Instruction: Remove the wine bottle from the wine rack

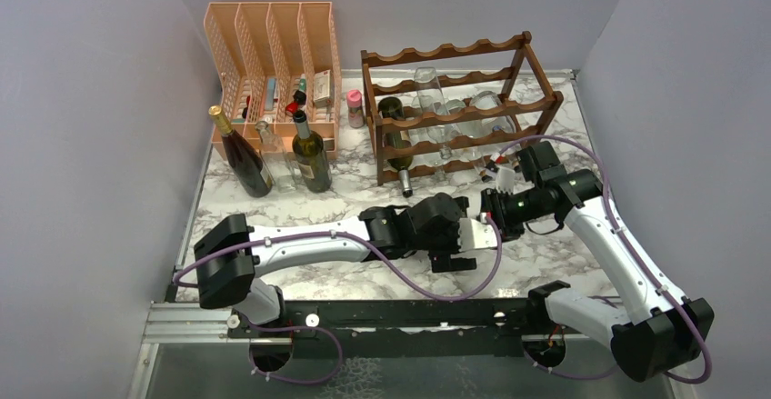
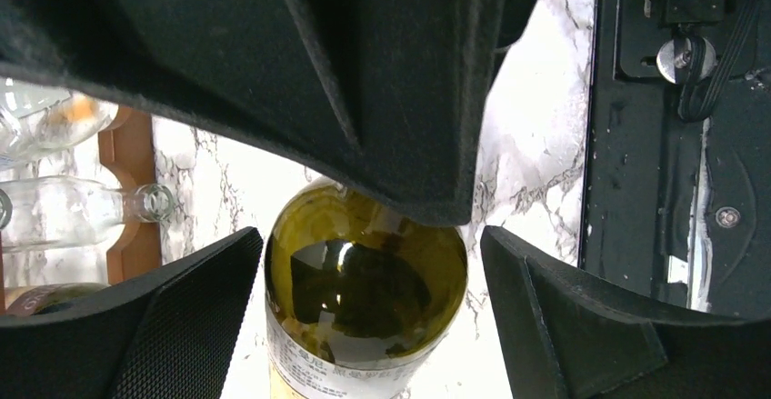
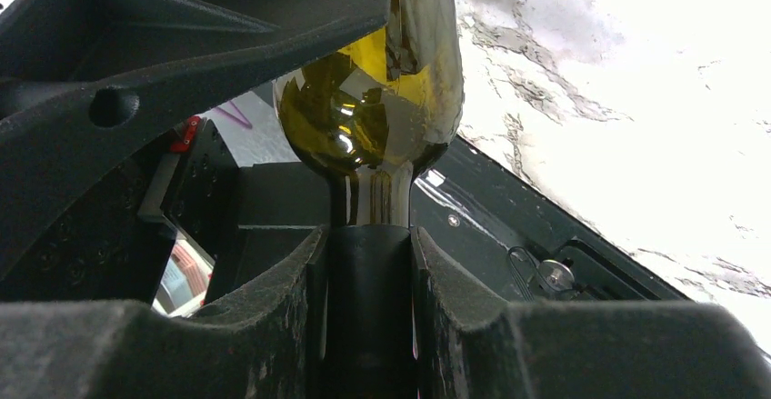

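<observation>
Counter (image 1: 345,197): white marble with grey veins, with grey walls on three sides.
Left arm (image 1: 309,246): lies low along the counter's front and reaches right toward the middle.
Right arm (image 1: 618,254): comes up from the right corner and bends left, meeting the left arm in front of the rack.
Rack (image 1: 445,51): dark brown wood with wavy rails, standing at the back right. A dark bottle (image 1: 396,135) lies in its left end with the neck to the front, and clear bottles (image 1: 486,104) lie beside it.
Organizer (image 1: 273,26): peach mesh with four slots, in the back left corner, left of the rack.
Standing bottles (image 1: 311,154): three stand upright just in front of the organizer, one dark, one clear and one green.
Wine bottle (image 2: 364,290): olive-green glass with a white label. It is off the rack, in front of it over the counter, between the two end effectors. Whether it touches the counter cannot be told.
Right end effector (image 3: 368,281): pinches the wine bottle's neck, with both fingers pressed on the dark capsule and the shoulder just beyond them.
Left end effector (image 2: 371,244): fingers are spread to either side of the wine bottle's body. A sliver of counter shows between one finger and the glass.
Jar (image 1: 355,108): small, with a pink cap, between the organizer and the rack.
</observation>
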`<state>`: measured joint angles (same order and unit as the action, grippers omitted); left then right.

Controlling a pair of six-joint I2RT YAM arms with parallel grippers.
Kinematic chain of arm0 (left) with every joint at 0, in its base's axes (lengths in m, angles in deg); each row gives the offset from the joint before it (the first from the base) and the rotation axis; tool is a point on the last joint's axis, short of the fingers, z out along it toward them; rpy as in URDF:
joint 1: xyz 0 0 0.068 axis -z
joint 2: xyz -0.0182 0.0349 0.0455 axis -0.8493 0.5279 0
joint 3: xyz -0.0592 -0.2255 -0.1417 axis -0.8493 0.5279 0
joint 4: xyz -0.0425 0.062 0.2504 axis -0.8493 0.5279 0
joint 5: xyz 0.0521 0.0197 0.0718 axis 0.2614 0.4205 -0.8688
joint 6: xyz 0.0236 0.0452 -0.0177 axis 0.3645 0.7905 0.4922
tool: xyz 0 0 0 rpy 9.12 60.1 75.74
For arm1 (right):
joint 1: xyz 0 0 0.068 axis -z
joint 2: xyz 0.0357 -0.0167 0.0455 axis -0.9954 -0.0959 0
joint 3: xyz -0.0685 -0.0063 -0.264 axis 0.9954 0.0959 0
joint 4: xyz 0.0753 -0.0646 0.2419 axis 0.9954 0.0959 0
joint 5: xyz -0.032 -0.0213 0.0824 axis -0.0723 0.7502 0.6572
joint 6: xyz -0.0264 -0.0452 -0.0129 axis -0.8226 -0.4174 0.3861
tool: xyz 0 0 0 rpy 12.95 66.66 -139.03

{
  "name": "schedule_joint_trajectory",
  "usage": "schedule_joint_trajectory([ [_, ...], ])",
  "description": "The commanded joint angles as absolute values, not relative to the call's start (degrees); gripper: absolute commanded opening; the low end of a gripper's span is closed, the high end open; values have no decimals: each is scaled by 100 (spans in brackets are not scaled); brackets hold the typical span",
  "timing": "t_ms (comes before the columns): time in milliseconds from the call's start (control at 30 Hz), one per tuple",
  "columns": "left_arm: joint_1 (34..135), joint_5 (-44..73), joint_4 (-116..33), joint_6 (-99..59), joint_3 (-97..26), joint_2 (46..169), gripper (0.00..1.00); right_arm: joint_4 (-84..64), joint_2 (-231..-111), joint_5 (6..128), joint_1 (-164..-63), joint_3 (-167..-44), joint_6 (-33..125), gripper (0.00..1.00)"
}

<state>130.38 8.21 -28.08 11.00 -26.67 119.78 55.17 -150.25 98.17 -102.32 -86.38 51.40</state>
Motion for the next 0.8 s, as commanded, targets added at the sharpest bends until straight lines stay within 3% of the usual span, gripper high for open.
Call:
schedule_joint_trajectory([
  [0,13064,613,-2271,1312,-3053,12208,98,5141,-14887,10112,-10285,-8896,5083,1],
  [333,13065,436,-2253,1508,-3201,12439,95,5171,-14917,10126,-10313,-8938,5074,1],
  [533,13067,237,-2399,1471,-3278,12396,66,5181,-14856,10151,-10319,-9007,5047,5],
  [567,13065,135,-2464,1453,-3240,12329,58,5177,-14834,10101,-10321,-9041,5048,10],
  [600,13069,41,-2570,1439,-3157,12235,53,5181,-14806,10009,-10322,-9100,5059,21],
  [700,13064,-275,-3009,1404,-2776,11803,45,5238,-14706,9225,-10321,-9412,5242,59],
  [767,13065,-444,-3316,1365,-2472,11465,42,5251,-14605,8716,-10314,-9689,5370,78],
])
